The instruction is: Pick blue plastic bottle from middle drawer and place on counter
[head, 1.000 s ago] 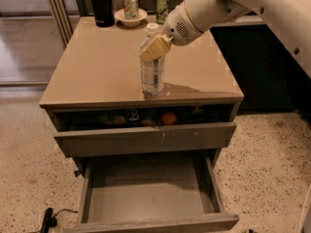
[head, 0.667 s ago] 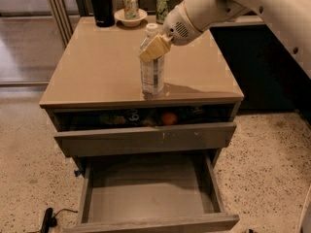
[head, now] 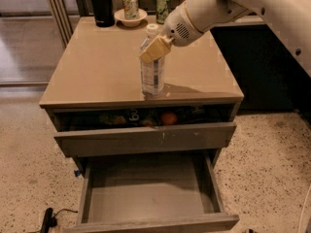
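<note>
Speckled floor [head: 24, 144] at left, with a dark cable [head: 48, 218] low in the corner. At the back of the counter [head: 92, 67] stand a black flask [head: 100, 4], its top cut off by the frame, then a small bowl [head: 119, 17] holding a can [head: 130, 5], then a second can [head: 163, 6]. The blue plastic bottle [head: 152, 74] stands upright on the counter near the front edge, long axis vertical, white cap [head: 152, 30] up, base flat on the top. My gripper [head: 155, 49] sits at the bottle's shoulder just under the cap, tilted, coming in from upper right and covering part of the neck. Far side is hidden behind the bottle, so I cannot tell if I'm clamping it or have let go. My white arm [head: 243, 4] runs off the right edge. Below, the upper drawer [head: 146, 139] is open a crack, an orange [head: 168, 118] and dim, hard-to-read items inside. The middle drawer [head: 146, 193] is pulled far out, grey floor showing, front partly cut off at the bottom
</note>
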